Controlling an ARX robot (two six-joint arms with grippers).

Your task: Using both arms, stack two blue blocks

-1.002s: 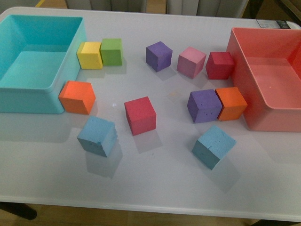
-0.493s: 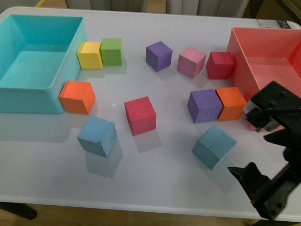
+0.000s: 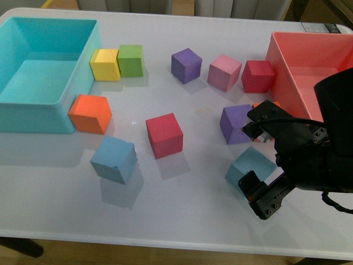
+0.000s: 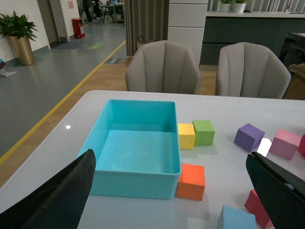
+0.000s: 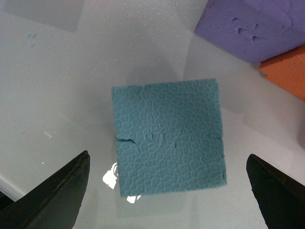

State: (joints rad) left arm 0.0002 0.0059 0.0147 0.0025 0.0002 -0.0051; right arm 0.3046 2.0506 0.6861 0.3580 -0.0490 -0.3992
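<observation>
Two blue blocks lie on the white table. One blue block [image 3: 113,159] sits front left, near a red cube. The other blue block [image 3: 249,167] sits front right, tilted, partly covered by my right arm. My right gripper [image 3: 254,158] hangs open above it, one finger on each side. In the right wrist view this block [image 5: 169,136] fills the middle, between the open right gripper [image 5: 167,191] and apart from both fingers. My left gripper [image 4: 171,191] is open and empty high above the table, and the left blue block [image 4: 236,219] shows at its lower edge. The left arm is outside the front view.
A turquoise bin [image 3: 33,116] stands at the left and a salmon bin [image 3: 287,72] at the right. Around lie an orange cube [image 3: 90,114], red cube [image 3: 164,134], yellow cube [image 3: 105,64], green cube [image 3: 130,60], purple cubes [image 3: 186,65] [image 3: 236,123], pink cube [image 3: 224,72] and dark red cube [image 3: 257,76].
My right arm came into view from the lower right and moved left over the right blue block, now hiding the orange cube behind it. No block has moved.
</observation>
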